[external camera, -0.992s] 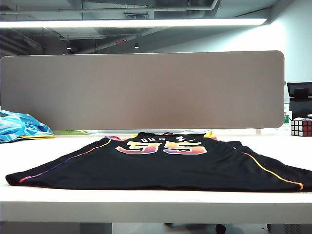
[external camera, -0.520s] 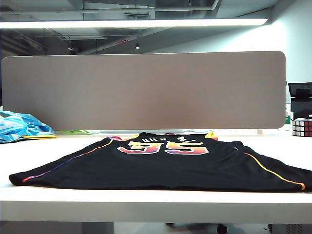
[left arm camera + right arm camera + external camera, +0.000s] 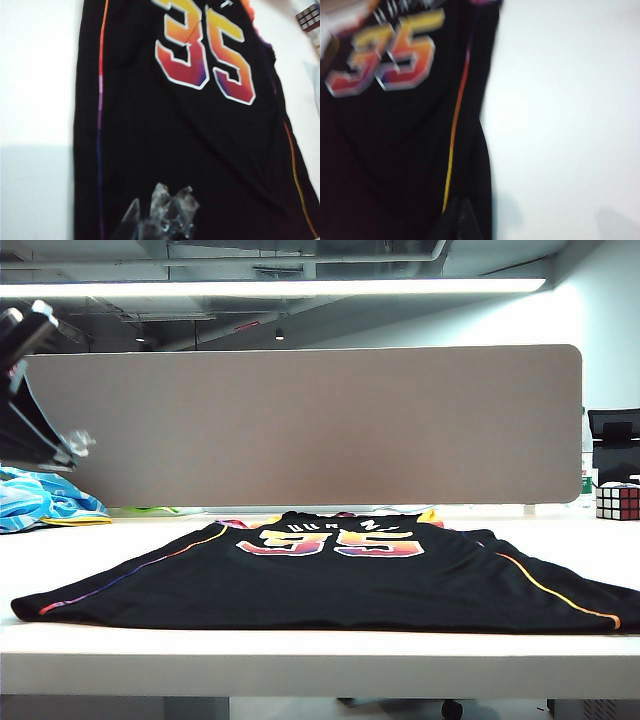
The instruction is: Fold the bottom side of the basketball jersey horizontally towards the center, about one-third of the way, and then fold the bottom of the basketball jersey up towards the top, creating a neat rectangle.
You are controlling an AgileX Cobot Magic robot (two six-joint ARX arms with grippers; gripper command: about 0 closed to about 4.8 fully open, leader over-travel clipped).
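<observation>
White table [image 3: 300,665] before a grey partition [image 3: 300,425], under office strip lighting.

Jersey [image 3: 330,580]: black, number 35, spread flat mid-table. You will likely find it light, limp and slippery; pinch it at the hem corners.

Left gripper [image 3: 160,220]: clenched, empty, above the jersey.

Right gripper [image 3: 457,220]: clenched, empty, over the jersey's piped edge.

Blue cloth [image 3: 45,502] and puzzle cube [image 3: 618,500]: at the table's sides, clear of your fold.

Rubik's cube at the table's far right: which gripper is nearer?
Right. The right gripper hangs over the jersey's right edge, on the Rubik's cube's side; the left gripper hangs over its left part.
</observation>
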